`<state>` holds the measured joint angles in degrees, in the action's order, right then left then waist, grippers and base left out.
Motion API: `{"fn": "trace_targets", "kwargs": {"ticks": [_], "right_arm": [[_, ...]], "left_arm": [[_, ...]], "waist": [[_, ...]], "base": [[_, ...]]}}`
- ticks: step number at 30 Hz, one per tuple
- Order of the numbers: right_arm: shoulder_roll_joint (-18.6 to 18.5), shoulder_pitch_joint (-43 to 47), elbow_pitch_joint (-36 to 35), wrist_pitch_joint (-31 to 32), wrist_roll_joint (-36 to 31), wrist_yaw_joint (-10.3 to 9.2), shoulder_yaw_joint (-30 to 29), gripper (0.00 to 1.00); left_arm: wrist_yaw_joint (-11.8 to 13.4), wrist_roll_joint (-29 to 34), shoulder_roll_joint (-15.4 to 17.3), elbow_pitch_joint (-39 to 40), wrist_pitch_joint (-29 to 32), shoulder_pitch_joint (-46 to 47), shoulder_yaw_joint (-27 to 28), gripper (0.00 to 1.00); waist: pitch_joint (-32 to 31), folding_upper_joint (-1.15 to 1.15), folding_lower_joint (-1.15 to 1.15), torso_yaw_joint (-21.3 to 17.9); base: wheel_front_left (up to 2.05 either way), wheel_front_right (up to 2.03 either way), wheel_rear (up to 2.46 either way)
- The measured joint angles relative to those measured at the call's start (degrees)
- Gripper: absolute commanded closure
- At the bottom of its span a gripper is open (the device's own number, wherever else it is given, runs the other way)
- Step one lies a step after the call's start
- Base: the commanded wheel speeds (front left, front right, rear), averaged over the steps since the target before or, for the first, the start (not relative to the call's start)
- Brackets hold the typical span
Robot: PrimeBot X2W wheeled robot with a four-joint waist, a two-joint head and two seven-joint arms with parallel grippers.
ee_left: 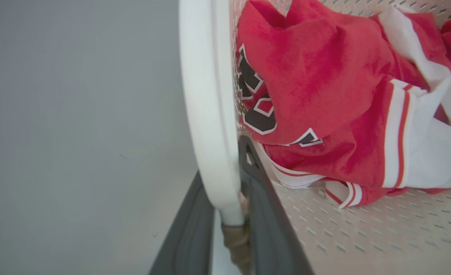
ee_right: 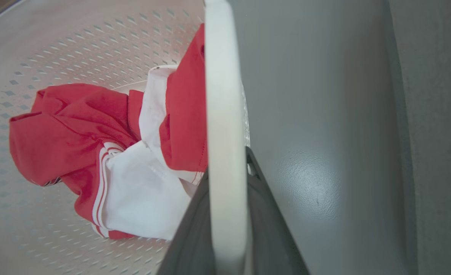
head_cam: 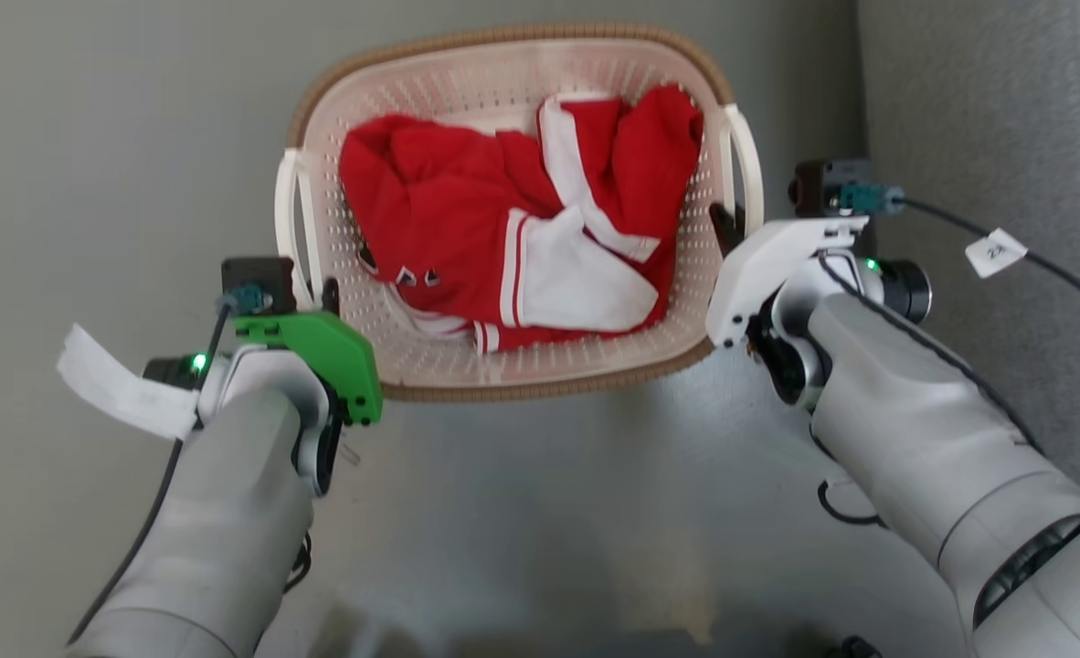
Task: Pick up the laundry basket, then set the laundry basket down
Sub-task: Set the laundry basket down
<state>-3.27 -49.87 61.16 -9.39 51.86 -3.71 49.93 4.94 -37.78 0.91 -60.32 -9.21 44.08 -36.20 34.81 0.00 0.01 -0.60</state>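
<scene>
Clamping laundry basket (head_cam: 522,391), left pincer (head_cam: 314,291), right pincer (head_cam: 741,225)

I count one basket (head_cam: 503,87). It has two handles: left handle (head_cam: 286,215), right handle (head_cam: 750,164). Inside it, one heap of clothes (head_cam: 467,228). Beside it, two grippers: left gripper (head_cam: 316,294), right gripper (head_cam: 739,224). Outside it, two tags: left tag (head_cam: 115,384), right tag (head_cam: 997,251).

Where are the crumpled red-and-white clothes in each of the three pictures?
Head view: the crumpled red-and-white clothes lie top centre, inside the cream perforated plastic laundry basket.
Left wrist view: the clothes sit upper right.
Right wrist view: the clothes sit left of centre.
Shared landmark: the basket's holey cream wall.
</scene>
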Motion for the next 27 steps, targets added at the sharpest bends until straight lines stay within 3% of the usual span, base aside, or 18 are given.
{"fn": "trace_targets", "kwargs": {"ticks": [16, 27], "right_arm": [[-0.2, -7.4, 1.1, -1.7, -0.5, 0.24, -0.7, 1.00], [-0.1, -8.6, 2.1, -2.5, -0.6, 1.20, -0.7, 1.00]], "left_arm": [[0.1, 0.7, 0.2, -0.1, -1.7, 7.3, 0.7, 1.00], [0.1, 0.8, 0.1, -0.9, -2.7, 8.8, 0.7, 1.00]], "waist": [[11.3, 0.00, 0.00, 0.3], [15.1, 0.00, 0.00, 0.5]], "base": [[0.00, 0.00, 0.00], [0.00, 0.00, 0.00]]}}
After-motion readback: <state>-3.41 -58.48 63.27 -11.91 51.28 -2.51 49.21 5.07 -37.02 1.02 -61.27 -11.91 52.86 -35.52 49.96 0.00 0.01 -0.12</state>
